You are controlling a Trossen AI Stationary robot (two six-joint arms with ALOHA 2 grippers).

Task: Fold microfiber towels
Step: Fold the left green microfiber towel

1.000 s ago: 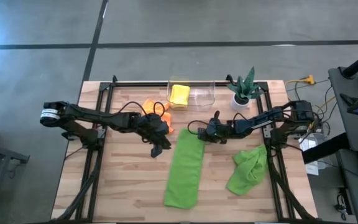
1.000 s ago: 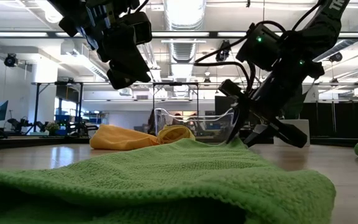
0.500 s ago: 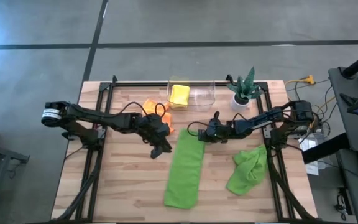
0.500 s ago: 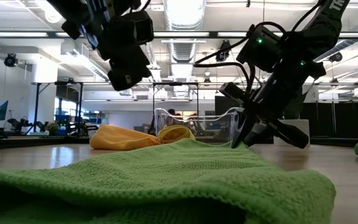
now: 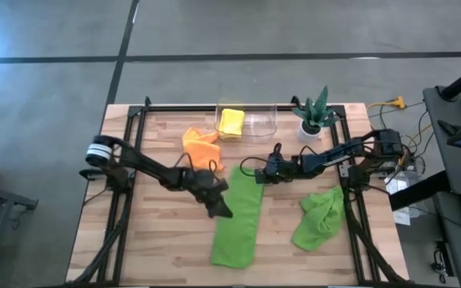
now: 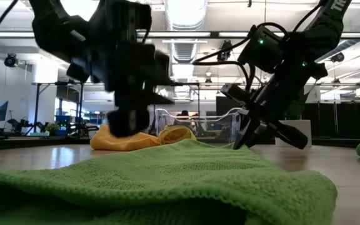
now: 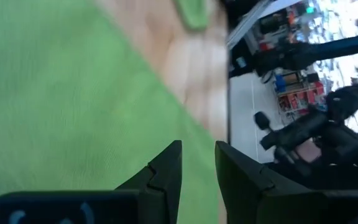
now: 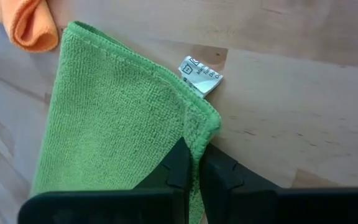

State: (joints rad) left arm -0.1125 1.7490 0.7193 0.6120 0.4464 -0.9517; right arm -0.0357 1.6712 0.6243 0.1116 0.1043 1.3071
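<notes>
- The right gripper [image 8: 194, 163] is clenched on the far corner of the flat green towel [image 5: 238, 214], at table centre.
- The left gripper [image 5: 219, 210], at the towel's 9 o'clock edge, holds nothing; fingers slightly apart.
- Advice: lift both far corners evenly, fold toward 6 o'clock.

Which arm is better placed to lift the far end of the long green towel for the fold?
Right. The right gripper has its jaws shut on the far corner of the long green towel, while the left gripper sits at its side edge.
</notes>
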